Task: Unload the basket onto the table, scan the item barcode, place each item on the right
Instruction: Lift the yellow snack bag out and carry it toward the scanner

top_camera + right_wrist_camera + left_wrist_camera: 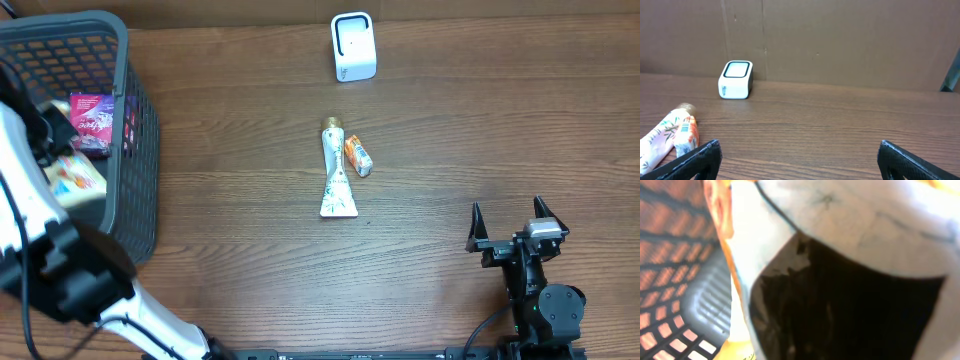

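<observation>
Likely pick step: left gripper [55,145] jaws together inside basket [143,150], holding orange-white packet [78,178]. Right gripper [508,222] apart, parked. Next: lift packet, present barcode to scanner [353,47].

Orange-white packet [75,177] is held by left gripper; scanner [353,47] stands upright.

Grey mesh basket [146,205], white scanner [353,46], floral white tube [336,178], orange packet [358,155]

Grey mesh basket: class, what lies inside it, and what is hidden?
Inside the grey plastic mesh basket show a magenta packet and an orange-and-white packet held by the left gripper. The white left arm reaches in, covering the rest; anything beneath it cannot be seen.
</observation>
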Motion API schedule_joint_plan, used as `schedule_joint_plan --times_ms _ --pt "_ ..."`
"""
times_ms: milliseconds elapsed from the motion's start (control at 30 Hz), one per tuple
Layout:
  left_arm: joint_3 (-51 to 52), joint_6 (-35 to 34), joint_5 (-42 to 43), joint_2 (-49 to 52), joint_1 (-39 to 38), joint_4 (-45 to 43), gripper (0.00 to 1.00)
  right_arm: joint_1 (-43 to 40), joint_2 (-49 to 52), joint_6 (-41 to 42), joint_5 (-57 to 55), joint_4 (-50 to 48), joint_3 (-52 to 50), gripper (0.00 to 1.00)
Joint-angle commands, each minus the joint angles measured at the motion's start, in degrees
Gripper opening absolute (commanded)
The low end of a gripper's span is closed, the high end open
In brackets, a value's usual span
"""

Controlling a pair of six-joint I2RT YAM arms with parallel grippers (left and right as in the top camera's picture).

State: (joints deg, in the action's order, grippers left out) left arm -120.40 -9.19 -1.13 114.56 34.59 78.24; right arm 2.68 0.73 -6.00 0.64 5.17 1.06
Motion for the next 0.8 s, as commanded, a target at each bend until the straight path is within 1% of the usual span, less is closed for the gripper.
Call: schedule_joint_plan --times_ms 0,167,267,367,500,567,633,700,733,767 --pt "-4.50 -1.11 8.72 -10.43 0.20 -0.96 0.04 0.26 -0.57 -0.04 -0.15 -0.42 -0.61 1.00" --pt "-4.76 -1.14 16.39 -20.79 -1.07 -4.04 0.04 0.26 -0.57 -0.04 -0.15 -0.42 -0.61 1.00" --pt "-4.74 -1.14 20.00 -26.10 -3.82 -4.70 0.04 0.26 -0.57 -0.04 -0.15 -0.42 -0.61 1.00" --pt "-4.74 -1.14 22.18 -29.05 -8.85 -4.61 0.04 0.26 -0.57 -0.04 -0.15 -0.42 -0.61 1.00" --pt "-4.00 -1.11 22.12 -29.00 -19.45 -3.06 0.04 0.26 -0.57 -0.04 -0.15 -0.42 -0.61 1.00" --pt "-2.73 -1.11 21.44 -27.91 -24.94 -1.99 0.04 0.26 -0.57 -0.04 -0.15 -0.42 -0.61 1.00" --pt "-0.59 -1.14 18.69 -26.75 -29.88 -1.53 0.04 0.26 -0.57 -0.04 -0.15 -0.42 -0.61 1.00" --pt "2.89 -2.14 13.49 -25.38 -34.86 -1.95 0.04 0.26 -0.57 -0.04 -0.15 -0.42 -0.61 1.00" --pt "5.42 -4.50 9.20 -24.37 -37.40 -2.49 0.04 0.26 -0.57 -0.02 -0.15 -0.42 -0.61 1.00" --pt "7.02 -6.03 6.78 -23.67 -38.77 -2.86 0.04 0.26 -0.57 -0.04 -0.15 -0.42 -0.61 1.00"
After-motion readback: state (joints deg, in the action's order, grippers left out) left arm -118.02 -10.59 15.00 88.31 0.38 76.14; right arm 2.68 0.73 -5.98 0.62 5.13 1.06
